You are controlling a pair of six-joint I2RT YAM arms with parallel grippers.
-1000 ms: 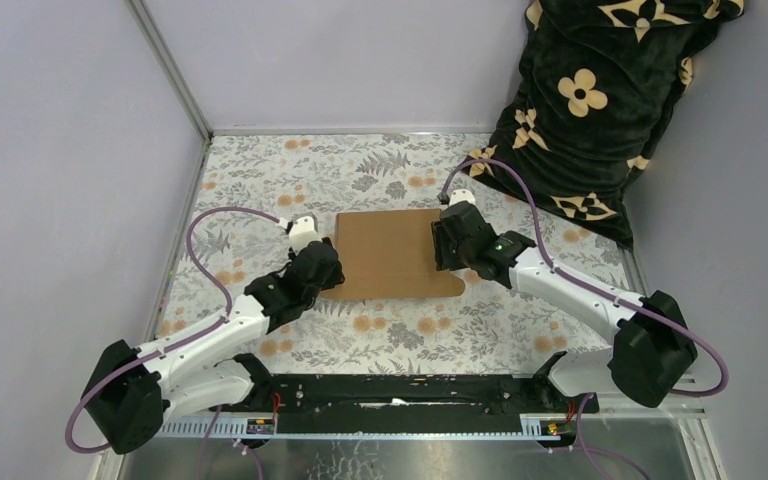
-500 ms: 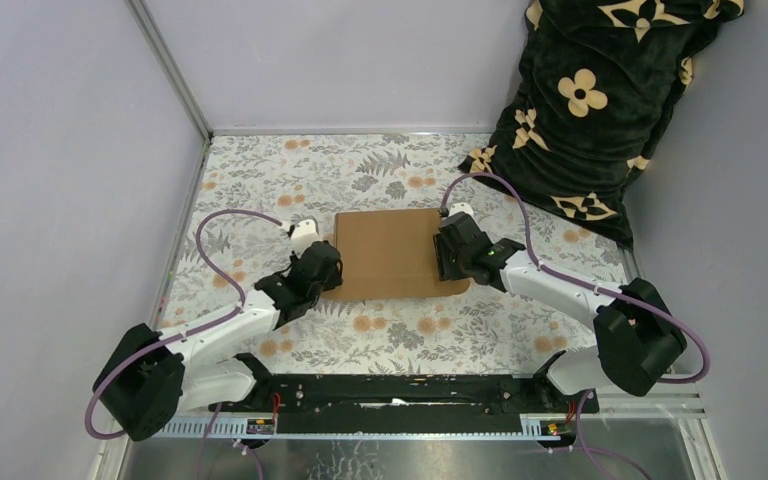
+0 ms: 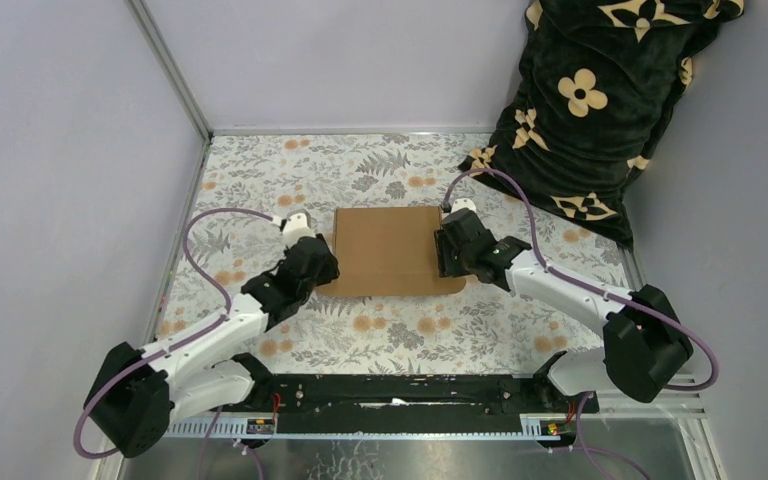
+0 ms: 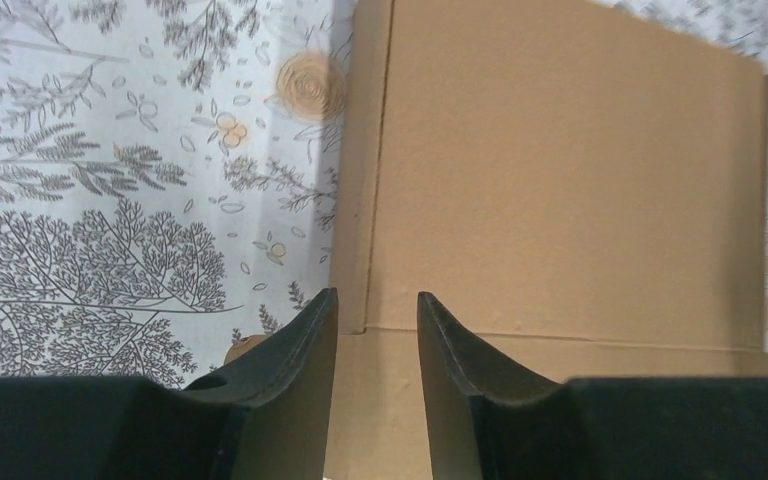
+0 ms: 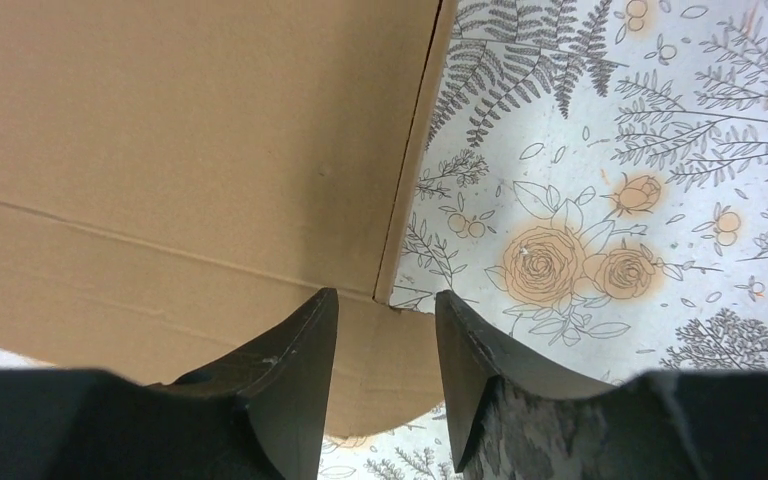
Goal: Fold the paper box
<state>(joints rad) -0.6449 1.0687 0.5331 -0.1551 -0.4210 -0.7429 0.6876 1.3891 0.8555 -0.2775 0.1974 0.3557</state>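
Top and wrist views of the paper box (image 3: 385, 250), a closed, flat brown cardboard rectangle lying on the floral-patterned surface (image 3: 400, 335) midway between the two arms. The left hand (image 3: 323, 264) stands at the box's near-left corner; in its wrist view the fingers (image 4: 305, 330) are released, slightly parted, straddling the crease that runs along the left edge, with nothing clamped between them. The right hand (image 3: 446, 252) stands at the near-right corner, likewise released, its fingers (image 5: 300, 340) either side of the right edge where a rounded tab (image 5: 385, 400) projects from the near side. Compared with half a second earlier, the left wrist sits slightly farther from the bases, the right hand is nearly unchanged, and the box lies where it lay. A black flower-print blanket (image 3: 590, 100) occupies the far-right corner.
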